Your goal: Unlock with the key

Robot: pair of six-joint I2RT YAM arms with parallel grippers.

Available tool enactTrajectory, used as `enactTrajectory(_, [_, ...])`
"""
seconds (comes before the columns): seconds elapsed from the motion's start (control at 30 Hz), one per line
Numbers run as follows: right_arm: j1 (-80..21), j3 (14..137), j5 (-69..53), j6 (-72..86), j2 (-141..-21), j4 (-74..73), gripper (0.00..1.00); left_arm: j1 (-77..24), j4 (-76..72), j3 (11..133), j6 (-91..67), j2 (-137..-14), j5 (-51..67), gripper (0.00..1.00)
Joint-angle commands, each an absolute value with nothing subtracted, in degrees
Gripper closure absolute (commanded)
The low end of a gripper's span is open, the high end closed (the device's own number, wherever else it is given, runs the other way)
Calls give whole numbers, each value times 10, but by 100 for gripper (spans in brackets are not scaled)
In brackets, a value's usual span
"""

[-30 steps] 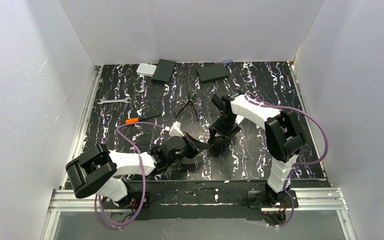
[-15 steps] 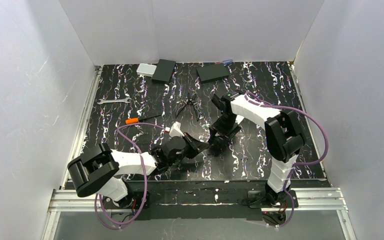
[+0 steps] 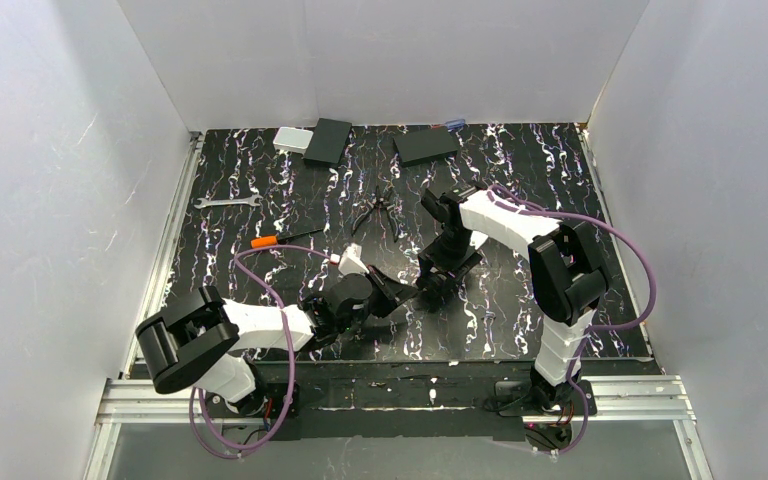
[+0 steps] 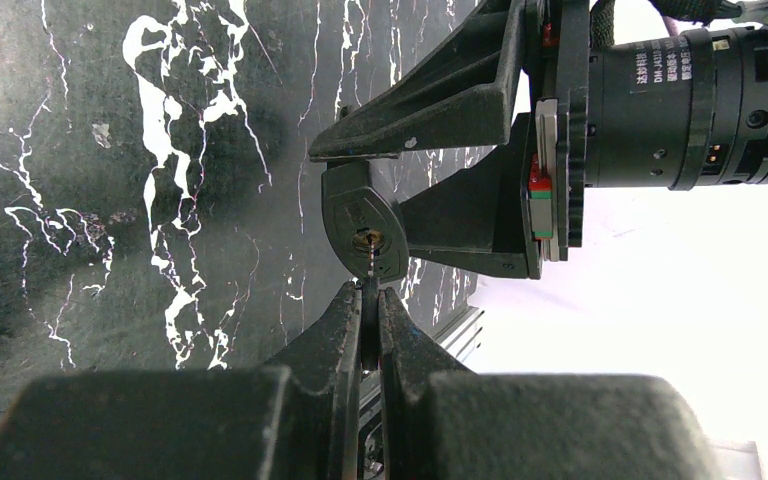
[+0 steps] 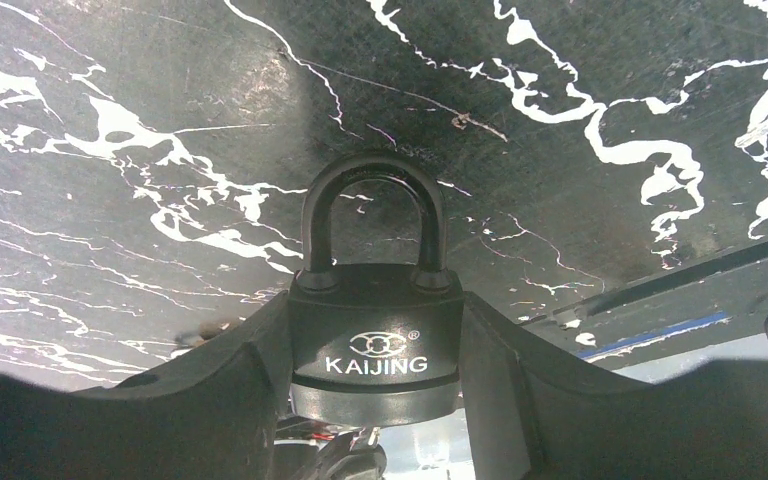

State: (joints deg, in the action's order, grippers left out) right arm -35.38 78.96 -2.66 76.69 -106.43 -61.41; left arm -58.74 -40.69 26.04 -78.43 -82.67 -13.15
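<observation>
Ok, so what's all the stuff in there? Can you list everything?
padlock: 1, black, between the right gripper's fingers
key: 1, metal, tip at the padlock's keyhole
wrench: 1, silver, table's left side
screwdriver: 1, orange handle, left of middle
pliers: 1, dark, middle
black boxes: 2, far edge
grey box: 1, far left
table: 1, black, white streaks
left gripper: 1, black, pinching key
right gripper: 1, black, clamping padlock

You had one padlock, one key, two black boxes, one grey box, one wrench, one screwdriver, one pair of pliers.
</observation>
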Motion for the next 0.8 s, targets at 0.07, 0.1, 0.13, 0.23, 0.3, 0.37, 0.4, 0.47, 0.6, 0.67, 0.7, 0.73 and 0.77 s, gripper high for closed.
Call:
enactTrajectory(0.07, [-371, 821, -88, 803, -1031, -660, 99, -592, -400, 276, -766, -835, -173, 100])
enactTrajectory(0.1, [-371, 820, -87, 806, -1029, -660, 99, -592, -401, 276, -766, -835, -176, 100])
enactTrajectory(0.13, [-371, 819, -86, 811, -1027, -660, 99, -594, -400, 275, -766, -834, -179, 100])
enactTrajectory(0.23, [-371, 815, -84, 822, -1020, -653, 99, -596, -400, 273, -767, -833, -189, 100])
enactTrajectory(0.3, [-371, 817, -83, 828, -1020, -654, 99, -600, -400, 273, -765, -832, -198, 100])
enactTrajectory(0.37, [-371, 827, -81, 830, -1024, -660, 99, -605, -400, 273, -762, -832, -207, 100])
enactTrajectory(0.4, [-371, 832, -81, 829, -1027, -665, 99, -607, -400, 273, -763, -832, -213, 100])
enactTrajectory(0.47, [-372, 840, -84, 826, -1033, -670, 99, -611, -400, 274, -763, -833, -221, 100])
enactTrajectory(0.6, [-372, 845, -87, 825, -1035, -671, 99, -615, -399, 274, -768, -836, -231, 100])
enactTrajectory(0.67, [-372, 845, -87, 827, -1033, -669, 99, -617, -399, 273, -776, -837, -237, 100])
enactTrajectory(0.7, [-372, 845, -88, 828, -1032, -668, 99, -618, -399, 270, -789, -838, -241, 100])
enactTrajectory(0.73, [-372, 844, -91, 828, -1032, -664, 99, -618, -399, 268, -801, -839, -242, 100])
enactTrajectory(0.77, [-372, 843, -93, 828, -1031, -661, 99, -619, -399, 268, -811, -841, -243, 100])
